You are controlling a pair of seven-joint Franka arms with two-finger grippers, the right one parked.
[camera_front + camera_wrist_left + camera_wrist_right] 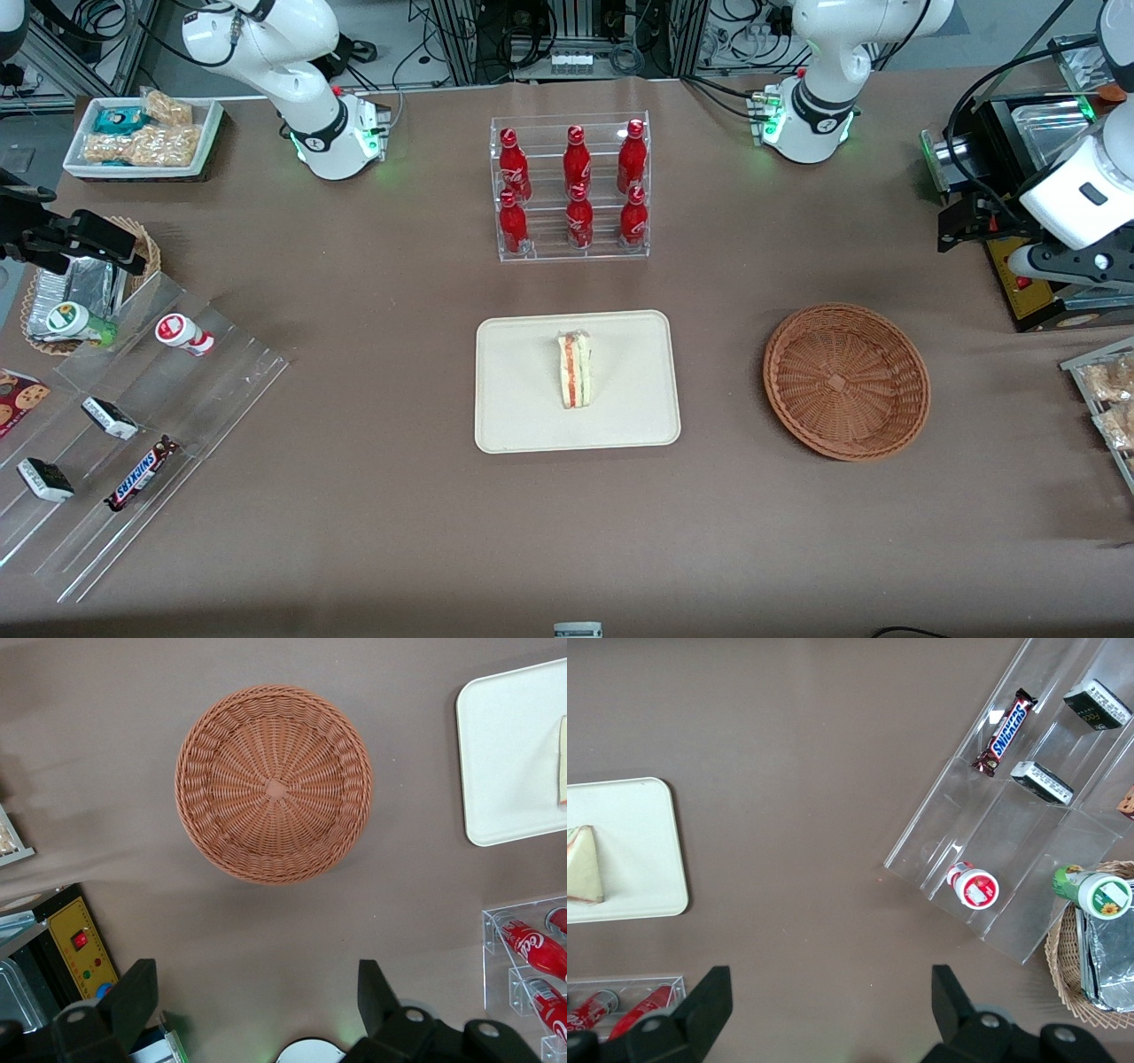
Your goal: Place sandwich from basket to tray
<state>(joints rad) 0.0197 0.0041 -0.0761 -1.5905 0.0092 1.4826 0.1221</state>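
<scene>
A: Containers, nearest first?

B: Tray: cream-beige, rectangular, flat on the brown table. Held one sandwich, a pale wedge resting on the tray's middle with the red-orange and green cut edge showing.

A: Next item?

B: Basket: round, reddish-brown wicker, beside the tray toward the working arm's end of the table. Held nothing; bare weave seen down to the centre in the left wrist view.

A: Toward the parked arm's end?

B: Clear stepped rack: carried a Snickers bar, two small dark-wrapped packs, and one red-and-white cup. Just beside it, a smaller foil-lined wicker basket, with a green-capped bottle lying at its edge.

A: Farther from the camera?

B: Clear bottle rack: six red cola bottles, upright in two rows of three. Farthest, a white box of tan snack packs and a teal packet.

A: Jaws?

B: Left gripper: raised well above the table near the working arm's end, farther from the camera than the basket. Spread wide, both dark fingers far apart. Gripped nothing, touched nothing; only bare table between the fingers.
</scene>
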